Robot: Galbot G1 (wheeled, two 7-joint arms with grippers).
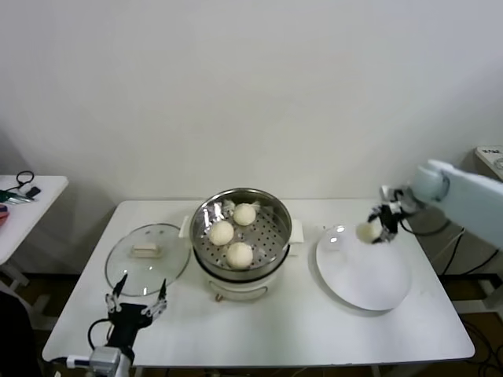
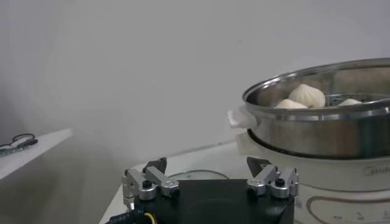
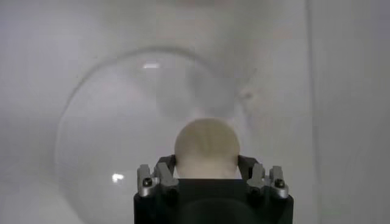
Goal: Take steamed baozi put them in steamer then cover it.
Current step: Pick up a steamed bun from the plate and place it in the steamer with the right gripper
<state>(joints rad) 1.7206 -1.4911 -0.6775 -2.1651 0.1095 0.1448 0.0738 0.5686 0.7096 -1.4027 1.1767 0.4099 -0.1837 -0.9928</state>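
The steamer [image 1: 203, 259] stands at the table's middle with three baozi [image 1: 240, 254] on its perforated tray. My right gripper [image 1: 376, 232] is shut on the fourth baozi [image 1: 365, 232] and holds it above the white plate's far edge; the bun shows between the fingers in the right wrist view [image 3: 207, 148]. The glass cover [image 1: 148, 259] with its cream handle lies flat on the table left of the steamer. My left gripper [image 1: 139, 298] is open and empty near the table's front left, just in front of the cover. The steamer also shows in the left wrist view [image 2: 323, 128].
A flat white plate [image 1: 365, 279] lies right of the steamer, seen from above in the right wrist view [image 3: 109, 140]. A small side table [image 1: 23, 200] with odds and ends stands at the far left. A wall rises behind the table.
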